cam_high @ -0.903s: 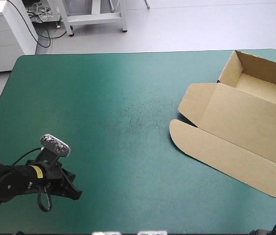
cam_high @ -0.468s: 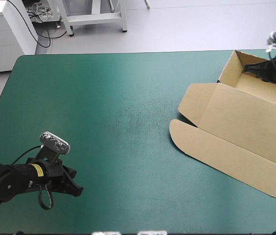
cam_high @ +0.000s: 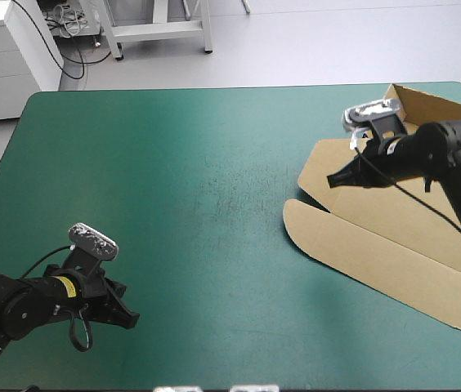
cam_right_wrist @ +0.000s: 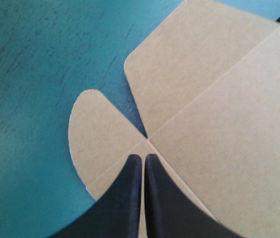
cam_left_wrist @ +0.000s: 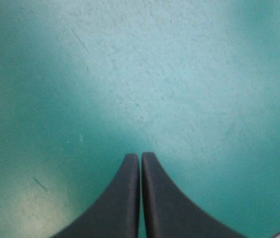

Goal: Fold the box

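The brown box (cam_high: 394, 237) lies at the table's right side as an open tray, its raised walls at the far right corner and its lid flat toward the front. My right gripper (cam_high: 333, 180) hovers over the lid's left side flap, fingers shut and empty. In the right wrist view the gripper (cam_right_wrist: 143, 157) points at the notch where the side flap (cam_right_wrist: 179, 64) meets the rounded front flap (cam_right_wrist: 98, 134). My left gripper (cam_high: 129, 320) rests low near the front left corner, shut, with only the teal-green cover ahead of it (cam_left_wrist: 140, 156).
The teal-green table (cam_high: 181, 188) stretches bare between the two arms. Beyond the far edge stand a white cabinet (cam_high: 6, 57) and a white frame (cam_high: 161, 24).
My right arm has swung in from the far right corner, out over the box toward the lid's left flap. The left arm has hardly moved. The box lies as before.
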Controlling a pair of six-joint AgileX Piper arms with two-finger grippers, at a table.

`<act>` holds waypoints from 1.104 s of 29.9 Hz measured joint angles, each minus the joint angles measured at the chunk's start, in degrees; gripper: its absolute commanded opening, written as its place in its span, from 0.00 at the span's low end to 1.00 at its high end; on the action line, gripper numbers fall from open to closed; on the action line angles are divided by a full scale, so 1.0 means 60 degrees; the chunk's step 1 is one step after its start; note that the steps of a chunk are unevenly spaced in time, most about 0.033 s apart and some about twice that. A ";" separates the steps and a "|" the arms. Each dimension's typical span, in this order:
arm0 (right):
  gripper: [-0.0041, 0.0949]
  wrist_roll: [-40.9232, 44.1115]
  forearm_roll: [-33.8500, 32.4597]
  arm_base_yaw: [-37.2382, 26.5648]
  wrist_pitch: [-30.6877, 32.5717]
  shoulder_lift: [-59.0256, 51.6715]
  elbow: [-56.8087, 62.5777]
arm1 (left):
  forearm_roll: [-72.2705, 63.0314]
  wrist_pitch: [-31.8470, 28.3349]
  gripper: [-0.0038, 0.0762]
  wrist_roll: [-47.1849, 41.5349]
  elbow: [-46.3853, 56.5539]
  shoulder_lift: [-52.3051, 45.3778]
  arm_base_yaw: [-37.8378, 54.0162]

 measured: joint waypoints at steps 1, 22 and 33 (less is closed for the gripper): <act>0.04 0.0026 -0.0007 0.0128 -0.0223 -0.0336 0.0502 | 0.0000 -0.0127 0.04 0.0000 0.0222 0.0000 0.0000; 0.04 0.0082 -0.0136 0.0414 -0.1873 -0.8236 0.8208 | -0.0071 -0.0219 0.04 0.0000 0.1484 -0.1158 0.0000; 0.04 0.0219 -0.0136 0.0414 -0.1934 -1.0353 0.8831 | -0.0071 -0.0099 0.04 0.0029 0.1813 -0.1993 0.0000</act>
